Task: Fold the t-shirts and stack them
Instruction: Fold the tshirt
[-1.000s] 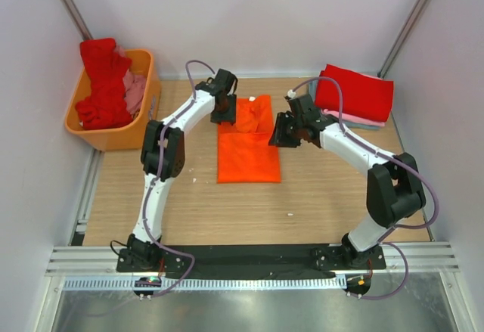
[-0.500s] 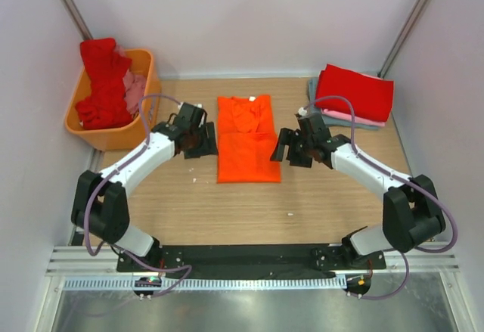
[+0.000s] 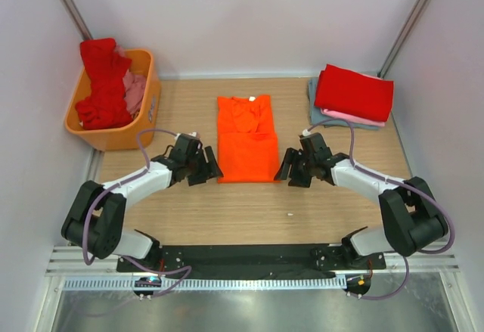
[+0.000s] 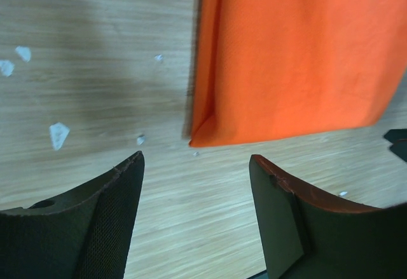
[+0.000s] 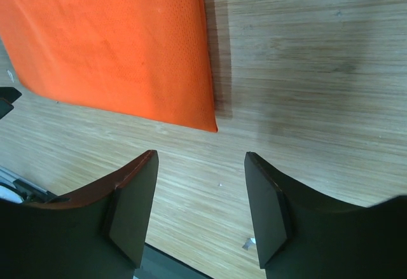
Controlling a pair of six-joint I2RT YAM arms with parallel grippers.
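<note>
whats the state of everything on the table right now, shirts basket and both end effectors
orange t-shirt, folded into a narrow strip, flat on the table, not held
stacked red t-shirt, folded, topmost
pink t-shirt, folded, under it
basket, upright, holding crumpled red cloth and pink cloth
left end effector, open, empty, by the orange t-shirt's near left corner
right end effector, open, empty, by its near right corner
</note>
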